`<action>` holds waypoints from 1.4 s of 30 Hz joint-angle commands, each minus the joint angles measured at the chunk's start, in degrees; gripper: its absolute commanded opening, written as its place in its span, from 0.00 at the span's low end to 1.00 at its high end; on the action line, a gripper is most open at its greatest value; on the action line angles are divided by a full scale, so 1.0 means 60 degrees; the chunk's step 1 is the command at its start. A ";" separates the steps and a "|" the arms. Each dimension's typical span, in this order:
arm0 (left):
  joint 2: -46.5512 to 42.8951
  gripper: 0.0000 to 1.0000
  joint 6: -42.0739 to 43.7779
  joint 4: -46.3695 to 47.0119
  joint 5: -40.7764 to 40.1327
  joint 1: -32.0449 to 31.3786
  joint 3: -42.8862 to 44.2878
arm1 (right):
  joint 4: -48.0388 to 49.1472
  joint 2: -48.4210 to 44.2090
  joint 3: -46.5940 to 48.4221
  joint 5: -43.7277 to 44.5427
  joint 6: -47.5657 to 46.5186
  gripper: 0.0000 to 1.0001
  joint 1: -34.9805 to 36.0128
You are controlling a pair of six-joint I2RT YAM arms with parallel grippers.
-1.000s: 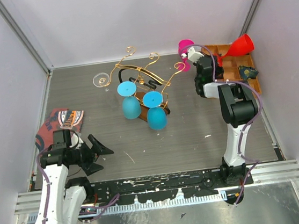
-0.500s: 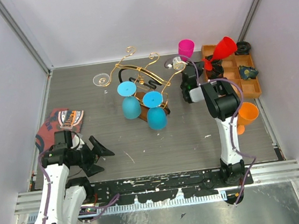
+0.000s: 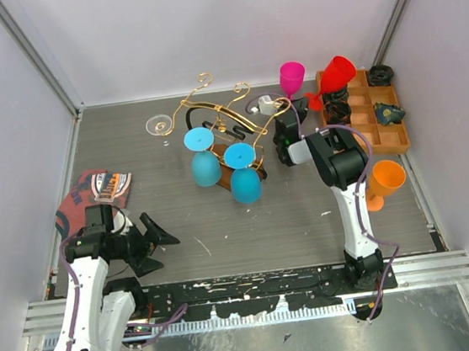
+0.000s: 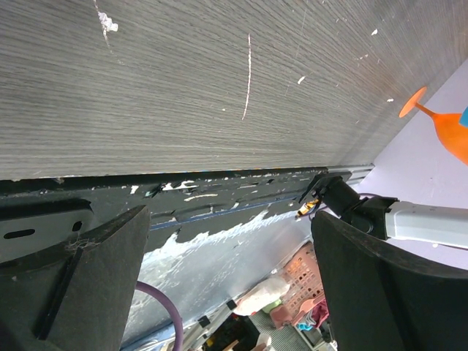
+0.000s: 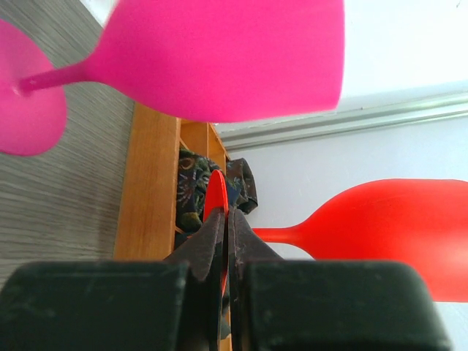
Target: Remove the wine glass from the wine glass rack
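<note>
Jaws on the right gripper [image 5: 224, 223] are pinched shut on the thin round foot of the red wine glass [image 3: 339, 73]. The red glass is off the wine glass rack [image 3: 229, 125]. It is up in the air, upright, over the left end of the orange tray [image 3: 374, 149] near the far right corner of the counter [image 3: 265, 223]. Its cup points up.

The rack stands in the middle of the counter near the far edge. Two blue glasses hang from it upside down, one [image 3: 203, 160] on the left and one [image 3: 244, 177] closer to the near edge. A clear glass [image 3: 159, 125] is at the rack's left end. A pink glass [image 3: 292, 76] is just beside the rack's right end, between the rack and the red glass. It is hard to tell if the pink one is on the wire.

An orange glass [image 3: 382, 182] stands upright by the right edge, near the right arm.

The left gripper [image 4: 230, 219] is low by the left edge, close to the near left corner. Its jaws are spread wide with nothing between them. A printed cloth [image 3: 94, 191] lies just past it.
</note>
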 commanded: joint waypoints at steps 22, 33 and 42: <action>0.0336 0.98 0.0371 0.0075 0.0403 0.0004 -0.0047 | -0.1910 0.0885 0.0867 0.0120 0.1146 0.01 0.0449; 0.0396 0.98 0.0445 0.0110 0.0474 0.0005 -0.0094 | -0.2260 0.0986 0.0645 0.0035 0.1478 0.23 0.0630; 0.0470 0.98 0.0632 -0.0103 0.0450 0.0003 0.0035 | -0.2158 0.1175 0.0454 0.0252 0.1614 0.33 0.0781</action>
